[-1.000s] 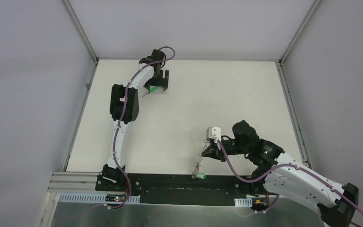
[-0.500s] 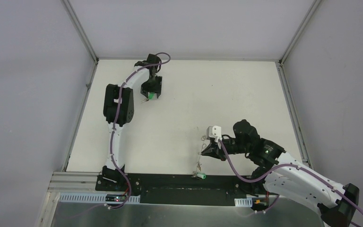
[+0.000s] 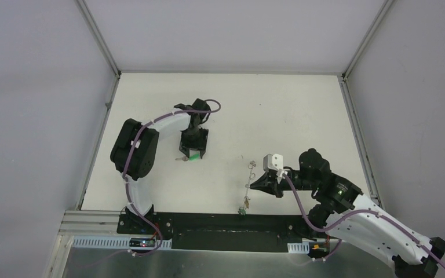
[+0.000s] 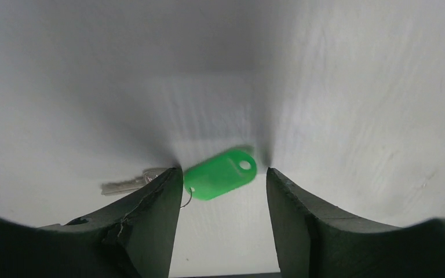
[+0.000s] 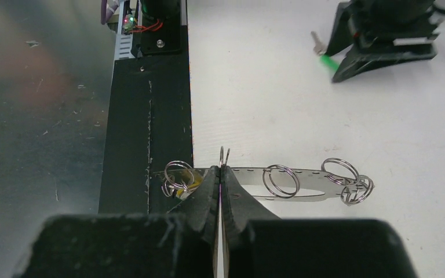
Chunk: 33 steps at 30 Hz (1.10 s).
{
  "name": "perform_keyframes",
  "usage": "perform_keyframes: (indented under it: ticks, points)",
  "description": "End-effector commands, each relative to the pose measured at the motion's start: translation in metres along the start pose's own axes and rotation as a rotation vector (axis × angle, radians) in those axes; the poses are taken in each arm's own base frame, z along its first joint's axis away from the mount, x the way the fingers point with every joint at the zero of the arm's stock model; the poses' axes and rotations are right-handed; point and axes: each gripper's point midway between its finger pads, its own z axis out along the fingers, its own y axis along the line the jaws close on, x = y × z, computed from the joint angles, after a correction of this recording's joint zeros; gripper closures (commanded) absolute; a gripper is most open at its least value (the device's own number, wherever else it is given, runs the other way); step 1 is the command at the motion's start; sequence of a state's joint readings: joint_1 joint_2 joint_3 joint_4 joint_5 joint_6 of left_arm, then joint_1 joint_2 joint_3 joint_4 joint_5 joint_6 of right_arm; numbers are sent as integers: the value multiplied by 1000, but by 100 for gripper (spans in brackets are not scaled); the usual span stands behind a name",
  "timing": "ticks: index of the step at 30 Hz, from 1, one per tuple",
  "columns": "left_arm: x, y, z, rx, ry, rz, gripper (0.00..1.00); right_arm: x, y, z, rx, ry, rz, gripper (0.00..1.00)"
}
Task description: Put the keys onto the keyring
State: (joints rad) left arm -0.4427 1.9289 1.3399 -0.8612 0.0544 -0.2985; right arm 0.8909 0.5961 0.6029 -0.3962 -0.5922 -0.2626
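Note:
The green-headed key (image 4: 220, 174) lies on the white table between my left gripper's (image 4: 223, 169) open jaws, its metal blade (image 4: 124, 184) sticking out past the left finger. In the top view this gripper (image 3: 192, 154) stands over the green key (image 3: 192, 157), left of centre. My right gripper (image 5: 221, 169) is shut on the keyring (image 5: 301, 176), a thin grey metal loop with several split rings. In the top view the keyring (image 3: 248, 184) hangs from the right gripper (image 3: 255, 185) towards the near edge. A yellow-tan tag (image 5: 190, 186) dangles at its near end.
A black strip (image 3: 208, 223) and a metal shelf (image 3: 92, 258) run along the table's near edge, under the keyring's lower end. Aluminium frame posts (image 3: 98, 37) border the table at left and right, with grey walls behind.
My left gripper has swung from the far left corner towards the table's middle, and the green key has come with it. My right gripper and the keyring have risen slightly.

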Motion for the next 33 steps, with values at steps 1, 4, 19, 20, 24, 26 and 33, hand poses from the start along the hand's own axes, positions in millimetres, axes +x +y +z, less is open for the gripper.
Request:
perform_keyframes:
  ticks: [1,4,19,20,24,26,33]
  points:
    - [38,-38,-21,78,-15,-28,44,-39,3,-11,7,-111,-41,100]
    - [66,-55,-33,121,-20,-32,42,-38,4,-13,13,-103,-22,100]
    - [70,-59,-106,242,-244,-372,27,-36,10,-9,-21,-105,38,100]
    - [74,-58,-102,239,-224,-420,27,-36,10,-9,-21,-106,40,100]
    - [86,-56,-83,205,-156,-597,29,-33,11,-9,-23,-105,47,100]
    - [89,-54,-75,182,-131,-629,31,-32,11,-10,-20,-104,49,100]
    - [90,-39,-64,126,-86,-683,34,-29,13,-11,-17,-105,59,100]
